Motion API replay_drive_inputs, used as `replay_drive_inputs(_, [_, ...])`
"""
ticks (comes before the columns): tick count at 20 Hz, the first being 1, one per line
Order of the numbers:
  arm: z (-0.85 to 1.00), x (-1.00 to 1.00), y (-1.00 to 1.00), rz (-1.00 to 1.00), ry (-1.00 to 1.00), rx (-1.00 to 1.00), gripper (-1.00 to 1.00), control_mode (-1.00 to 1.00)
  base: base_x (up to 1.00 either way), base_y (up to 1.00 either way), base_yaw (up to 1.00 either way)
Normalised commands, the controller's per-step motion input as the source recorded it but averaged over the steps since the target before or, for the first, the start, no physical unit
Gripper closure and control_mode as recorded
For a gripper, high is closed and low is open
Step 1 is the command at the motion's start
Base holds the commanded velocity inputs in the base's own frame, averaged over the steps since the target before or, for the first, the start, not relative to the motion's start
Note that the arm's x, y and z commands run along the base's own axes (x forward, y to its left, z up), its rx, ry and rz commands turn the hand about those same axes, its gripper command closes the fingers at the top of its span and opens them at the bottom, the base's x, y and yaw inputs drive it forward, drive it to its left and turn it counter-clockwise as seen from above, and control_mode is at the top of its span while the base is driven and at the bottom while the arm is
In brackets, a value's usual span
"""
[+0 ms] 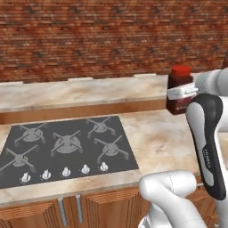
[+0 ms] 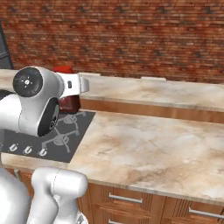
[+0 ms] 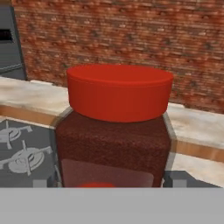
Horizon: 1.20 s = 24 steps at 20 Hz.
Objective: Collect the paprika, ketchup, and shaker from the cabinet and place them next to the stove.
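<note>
pincer [image 3: 109, 181] wide around paprika [image 3: 114, 131], beside stove [image 1: 67, 147]

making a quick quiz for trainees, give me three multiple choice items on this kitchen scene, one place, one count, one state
1. Where is the paprika?
A. on a burner grate
B. in the air, between the fingers
C. in a drawer

2. How many white knobs line the stove front?
A. three
B. five
C. eight

3. How is the gripper?
A. closed on the paprika
B. shut above it
C. open over the stove

Answers: 1 B, the jar is held in the air by the gripper. 2 B, five show in the left base view. 3 A, a finger shows at each side of the jar.
</note>
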Motion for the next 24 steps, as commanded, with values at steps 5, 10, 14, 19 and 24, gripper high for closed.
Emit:
replay_drive_inputs(5, [-0.64, 0.56, 0.00, 0.36, 0.00, 0.00, 1.00, -1.00, 0.00, 0.00, 0.00])
replay_drive_inputs(10, [-0.49, 0.63, -0.02, 0.38, 0.00, 0.00, 1.00, -1.00, 0.00, 0.00, 0.00])
replay_drive_inputs(14, [-0.33, 0.58, -0.10, 0.37, -0.02, -0.01, 1.00, -1.00, 0.00, 0.00, 0.00])
replay_drive_inputs(19, [-0.23, 0.41, -0.26, 0.32, -0.01, -0.02, 1.00, -1.00, 0.00, 0.00, 0.00])
replay_drive_inputs(24, [-0.27, 0.39, -0.25, 0.23, 0.01, 0.00, 1.00, -1.00, 0.00, 0.00, 0.00])
